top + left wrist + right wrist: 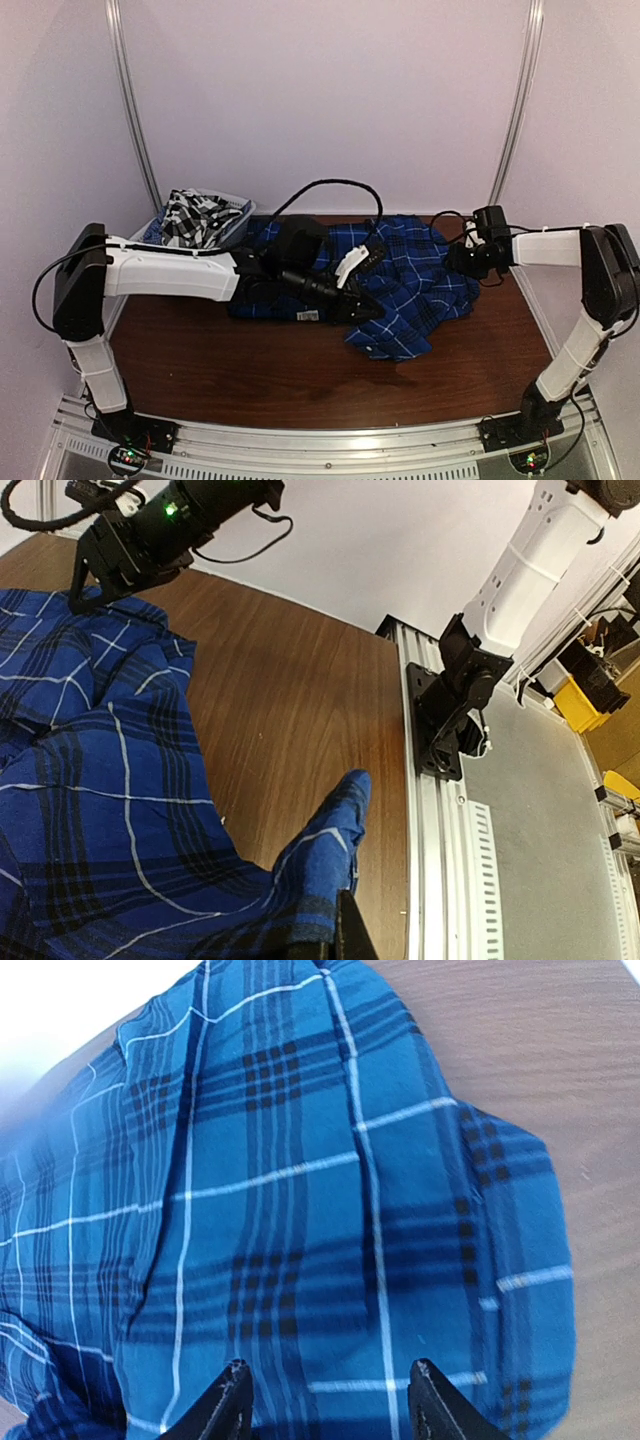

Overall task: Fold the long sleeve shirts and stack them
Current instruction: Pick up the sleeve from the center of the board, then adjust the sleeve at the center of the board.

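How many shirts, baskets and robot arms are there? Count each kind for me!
Shirts: 3, the blue plaid shirt on the desk, and the black-and-white checked shirt and a blue one in the basket
Baskets: 1, the white mesh basket
Robot arms: 2, the left arm and the right arm
Total: 6

The overhead view is evenly lit and a little grainy, with a pale sheen on the front of the dark desk (330,385). The right wrist view is bright, its upper left corner washed out and blurred, while the blue shirt (300,1210) is sharp mid-frame. The left wrist view is crisp.
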